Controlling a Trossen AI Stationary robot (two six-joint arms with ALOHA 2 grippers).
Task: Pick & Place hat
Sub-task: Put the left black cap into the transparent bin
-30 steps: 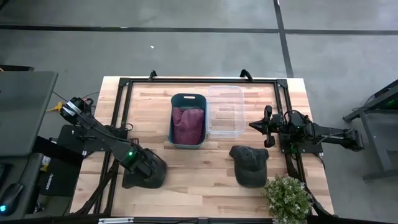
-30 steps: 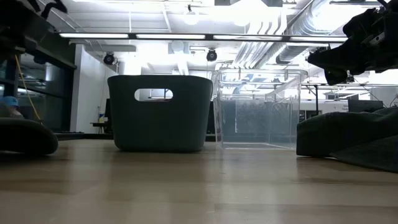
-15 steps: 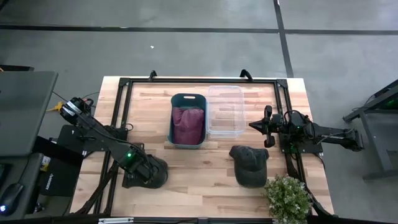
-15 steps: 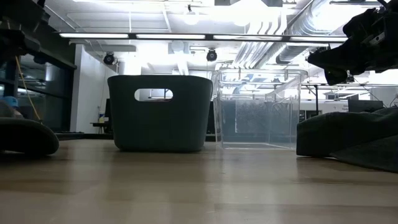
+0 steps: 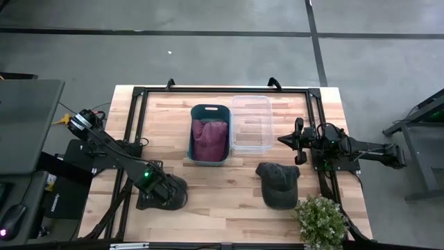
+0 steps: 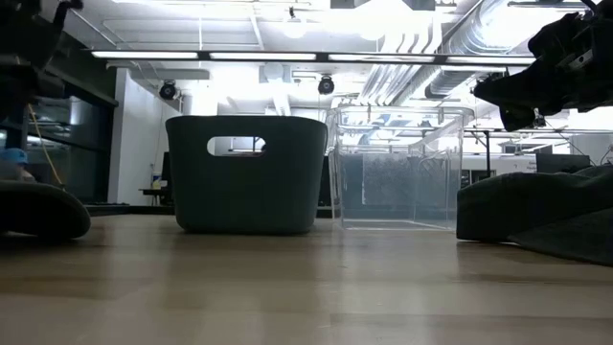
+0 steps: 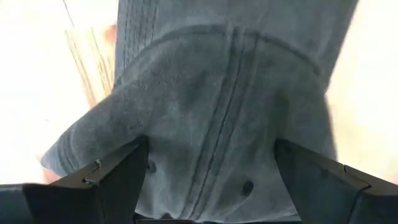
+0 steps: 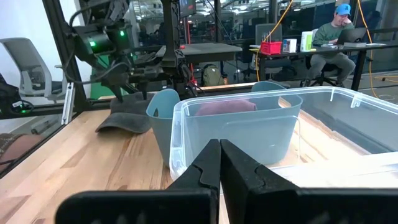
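Observation:
A dark grey hat (image 5: 173,196) lies on the table near its near-left corner, also in the low view (image 6: 38,206). My left gripper (image 5: 157,187) is above it, pointing down and open. In the left wrist view its fingers (image 7: 211,155) stand on either side of the hat's crown (image 7: 224,93). A second dark grey hat (image 5: 279,184) rests on the table near the right side. My right gripper (image 5: 283,141) is shut and hangs in the air beside the clear bin, touching nothing. My left gripper comes at the hat's crown (image 7: 205,186) from above, one finger (image 7: 118,180) on each side of it. Whether the fingers touch the cloth, I cannot tell. The hat lies flat on the table.
A teal bin (image 5: 209,109) with a maroon cloth (image 5: 209,139) inside stands mid-table, and a clear plastic bin (image 5: 251,103) stands right of it. A potted plant (image 5: 321,221) is at the near-right corner. A black frame (image 5: 208,89) borders the table. Bare wood lies between the two hats.
My left gripper has come down a little over the hat near the near-left corner. The hat has stayed where it was. The right arm has kept still.

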